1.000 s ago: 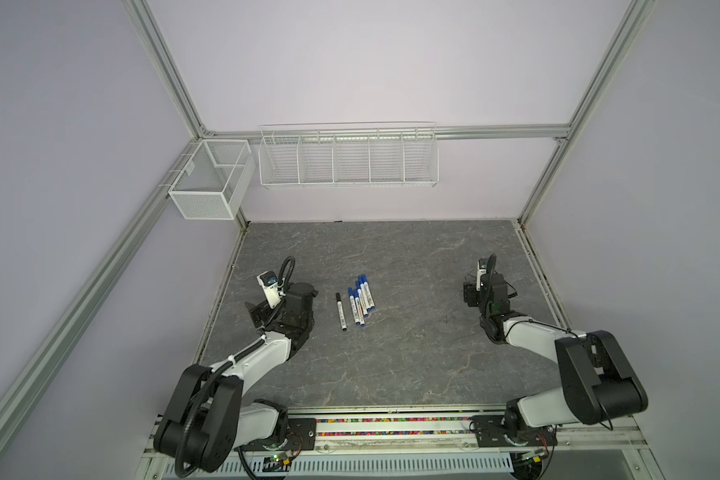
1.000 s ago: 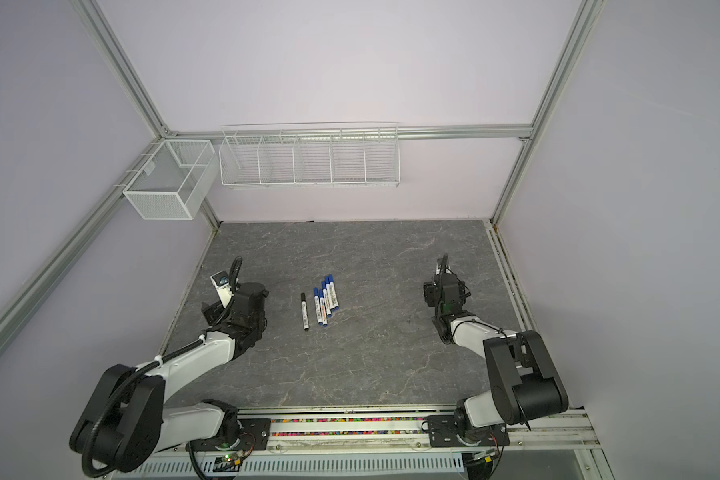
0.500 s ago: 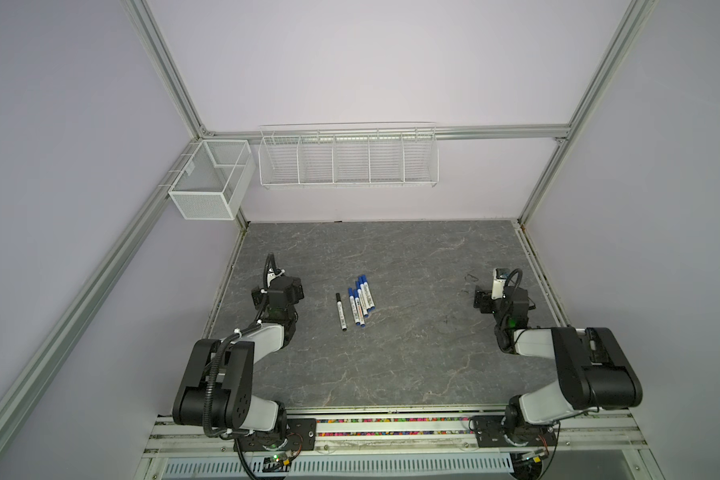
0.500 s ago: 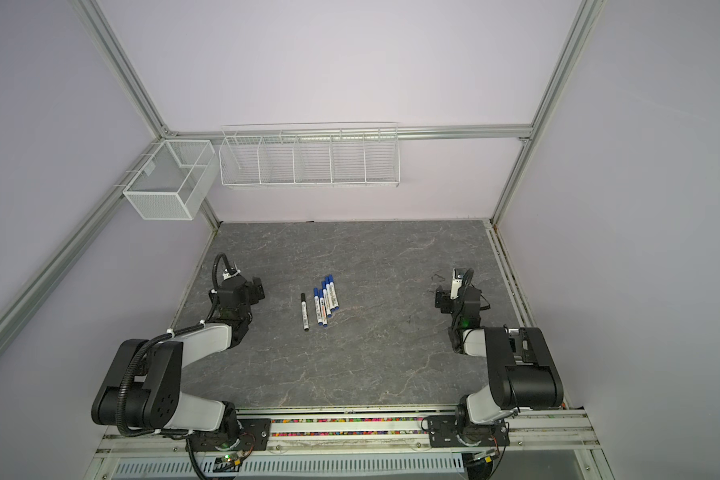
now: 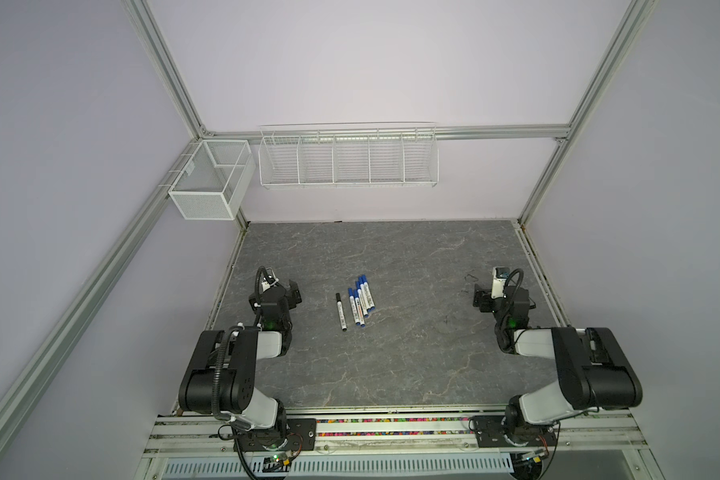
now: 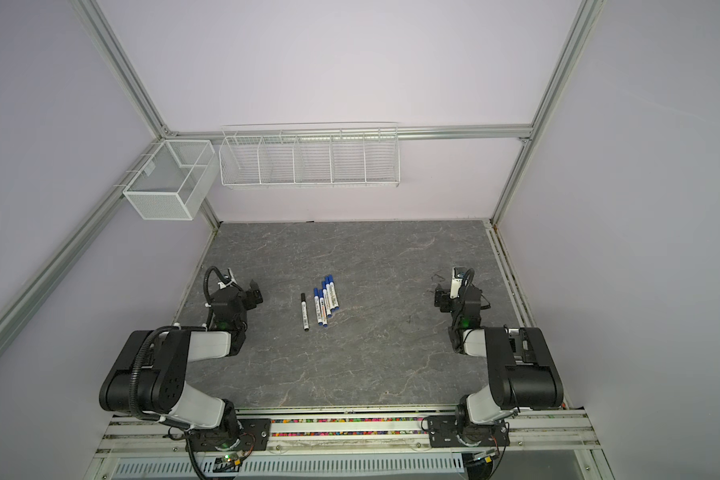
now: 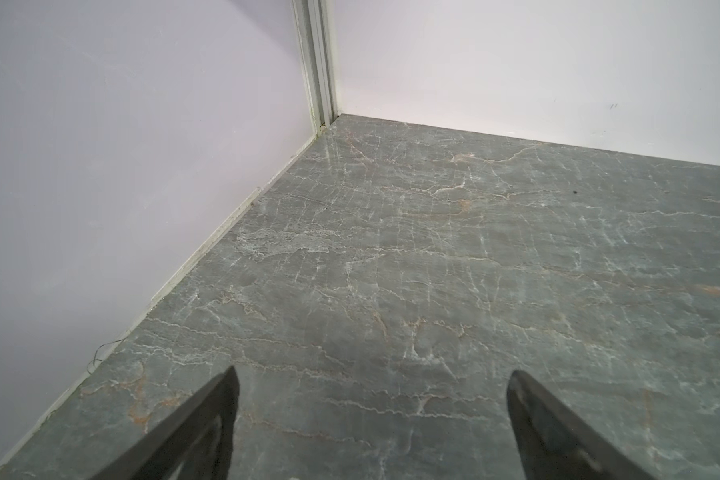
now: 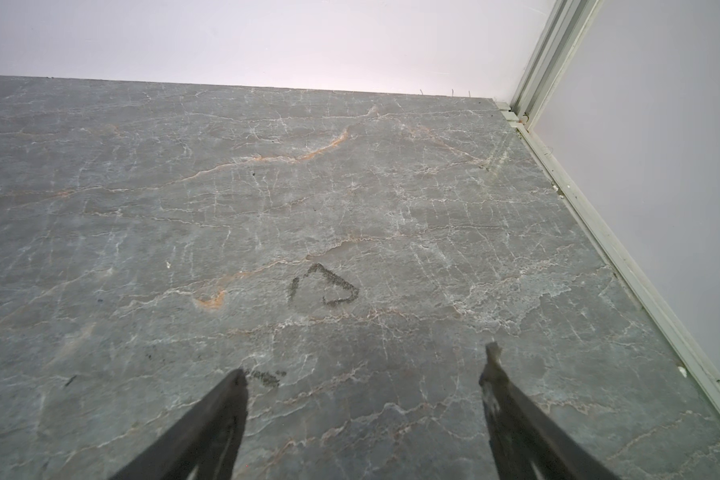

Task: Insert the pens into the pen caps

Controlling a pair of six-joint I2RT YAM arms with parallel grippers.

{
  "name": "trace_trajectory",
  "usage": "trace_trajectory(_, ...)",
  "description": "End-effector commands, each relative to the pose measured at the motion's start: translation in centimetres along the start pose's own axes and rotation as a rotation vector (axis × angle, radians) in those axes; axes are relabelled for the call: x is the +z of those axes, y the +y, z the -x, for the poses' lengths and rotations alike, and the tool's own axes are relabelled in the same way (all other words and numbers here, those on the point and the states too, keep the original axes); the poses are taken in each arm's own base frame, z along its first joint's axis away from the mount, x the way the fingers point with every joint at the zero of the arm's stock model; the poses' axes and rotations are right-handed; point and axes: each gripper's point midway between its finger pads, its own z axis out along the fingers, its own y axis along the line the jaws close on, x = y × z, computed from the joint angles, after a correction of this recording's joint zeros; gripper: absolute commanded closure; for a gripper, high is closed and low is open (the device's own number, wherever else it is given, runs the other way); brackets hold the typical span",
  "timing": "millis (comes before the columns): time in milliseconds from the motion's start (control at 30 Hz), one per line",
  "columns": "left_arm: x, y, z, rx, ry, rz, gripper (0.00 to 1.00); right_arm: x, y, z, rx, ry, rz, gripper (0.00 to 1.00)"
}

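Top views | 1 black pen [image 5: 341, 312] | ~5 blue pens [image 5: 361, 301] | left fingers [image 7: 208, 428], right fingers [image 8: 215, 424] spread

Both top views look steeply down from high above the front edge, far off, and share nearly the whole scene: tabletop [image 5: 391, 365], pens [image 5: 360, 303] at mid-frame, wire rack [image 6: 308, 160] above. Each wrist camera sits low and close over the tabletop. One looks past the left gripper [image 7: 371, 370] to a back corner. The other looks past the right gripper [image 8: 366, 357] to a scribble [image 8: 323, 286]; that scribble [image 5: 471, 277] shows right of centre in a top view.

Pens [image 5: 359, 302] grouped, table [image 5: 412, 374] centre; left claw [image 5: 292, 291], right claw [image 5: 479, 298] well apart.
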Motion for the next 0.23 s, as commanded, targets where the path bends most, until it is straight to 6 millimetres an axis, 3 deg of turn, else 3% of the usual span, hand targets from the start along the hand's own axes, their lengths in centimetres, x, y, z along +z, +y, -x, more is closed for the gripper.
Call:
trace_trajectory(0, -0.04, -0.17, 1.09, -0.018, -0.052, -0.014, 0.01, 0.27, 0.10, 0.69, 0.006, -0.021, 0.022, 0.11)
trace_trajectory(200, 0.00, -0.18, 1.15, -0.020, -0.055, -0.014, 0.02, 0.06, 0.12, 0.67, 0.008, -0.026, 0.028, 0.11)
